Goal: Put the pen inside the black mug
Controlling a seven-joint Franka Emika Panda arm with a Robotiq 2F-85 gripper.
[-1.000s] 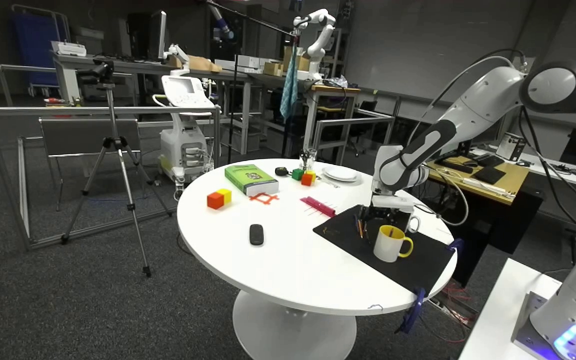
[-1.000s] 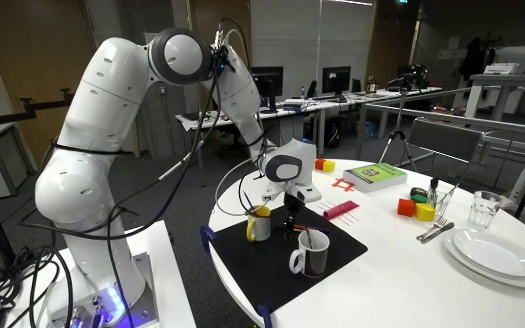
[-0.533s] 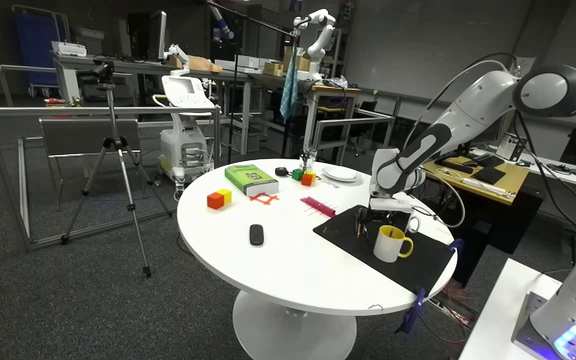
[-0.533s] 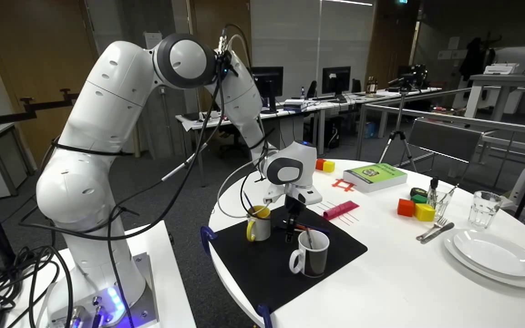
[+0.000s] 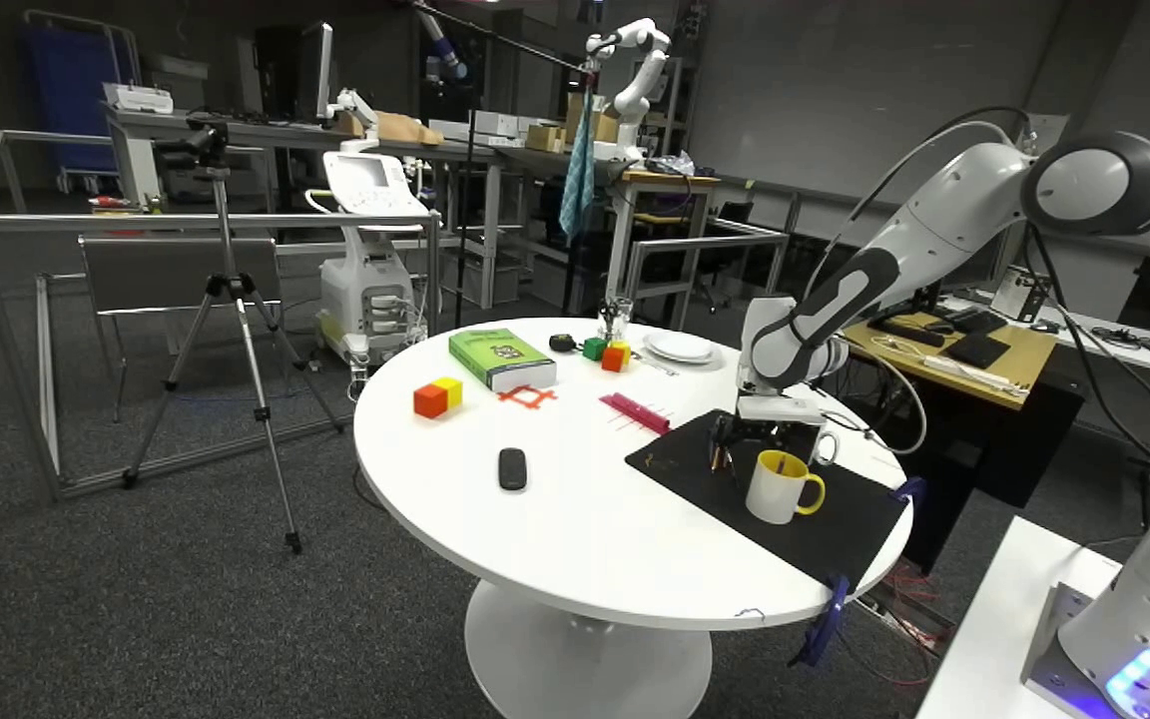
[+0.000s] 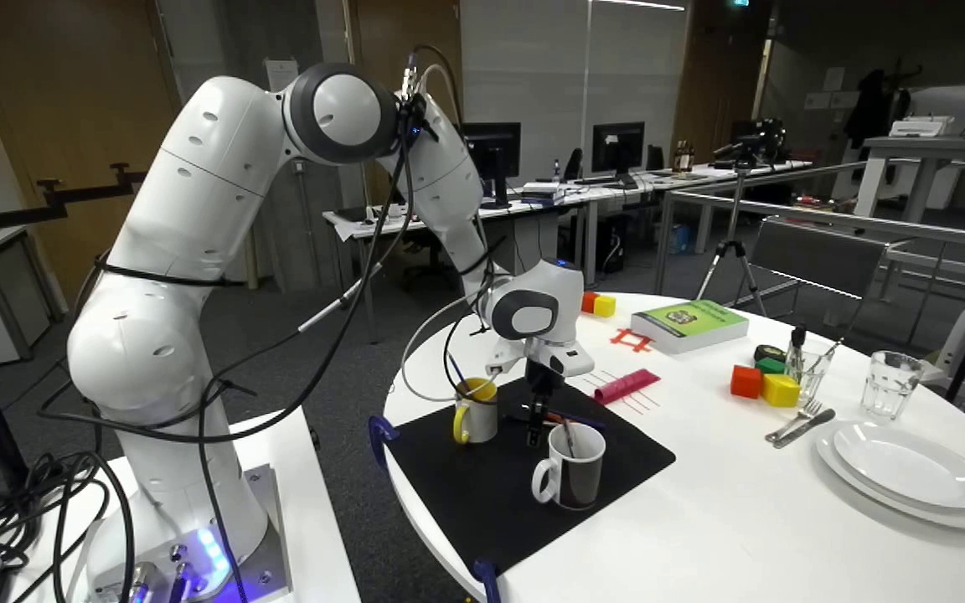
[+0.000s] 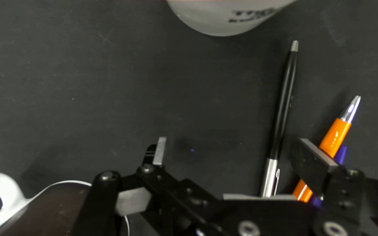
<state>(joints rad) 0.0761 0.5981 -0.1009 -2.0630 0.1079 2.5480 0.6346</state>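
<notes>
The gripper (image 7: 232,149) is hanging low over a black mat (image 6: 466,494), its fingers (image 7: 310,168) standing wide apart. In the wrist view, a black pen (image 7: 284,111) is lying on the mat, showing in the span between the fingers and closer to one of them, with part of its silver end passing out of sight behind the gripper. Just beside it, an orange pen (image 7: 335,137) and a blue pen (image 7: 341,154) are lying close together, and that nearer finger is hiding part of both; whether it is touching them, I cannot tell.

The black mug (image 6: 580,486) is standing upright on the mat near the gripper, its pale inside and white handle showing. A thin dark stick (image 6: 569,437) is leaning inside it, too small to identify. The yellow mug (image 6: 481,425), white outside and yellow within, is also standing upright on the mat, with a thin blue stick (image 6: 459,373) poking out. A pink roll (image 6: 626,385) is lying just beside the mat on the white surface (image 6: 717,519). Well apart from the mat, a green book (image 6: 688,322), coloured blocks (image 6: 746,381), a fork (image 6: 794,419), a knife (image 6: 809,427) and white plates (image 6: 914,461) are resting there.
</notes>
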